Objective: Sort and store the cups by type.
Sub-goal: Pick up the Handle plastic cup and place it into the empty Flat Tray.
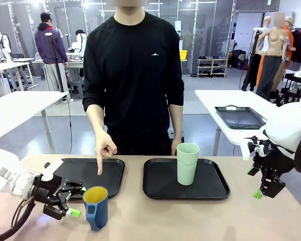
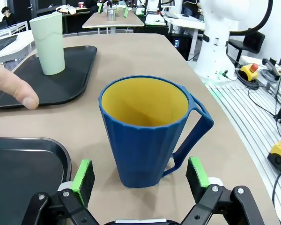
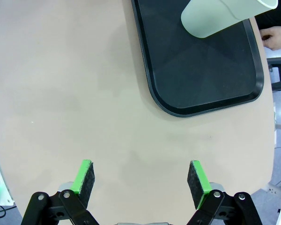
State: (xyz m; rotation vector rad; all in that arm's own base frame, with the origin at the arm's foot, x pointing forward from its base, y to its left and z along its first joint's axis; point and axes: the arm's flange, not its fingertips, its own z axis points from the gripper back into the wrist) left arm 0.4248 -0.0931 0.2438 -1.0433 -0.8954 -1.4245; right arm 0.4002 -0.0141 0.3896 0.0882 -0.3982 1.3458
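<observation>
Dark blue mug (image 2: 143, 140), yellow inside, stands upright on the bare surface (image 1: 190, 221) just in front of the left tray (image 1: 113, 173). Left tool (image 1: 76, 202) is spread wide towards it, green pads at either side of its base, neither one touching. The handle faces the pad on the wrist view's right. A person's hand (image 1: 104, 148) points one finger down at that tray. Mint-green tumbler (image 1: 187, 163) stands upright on the right tray (image 1: 210, 188). Right tool (image 3: 140, 180) hangs released above bare surface, grasping nothing
</observation>
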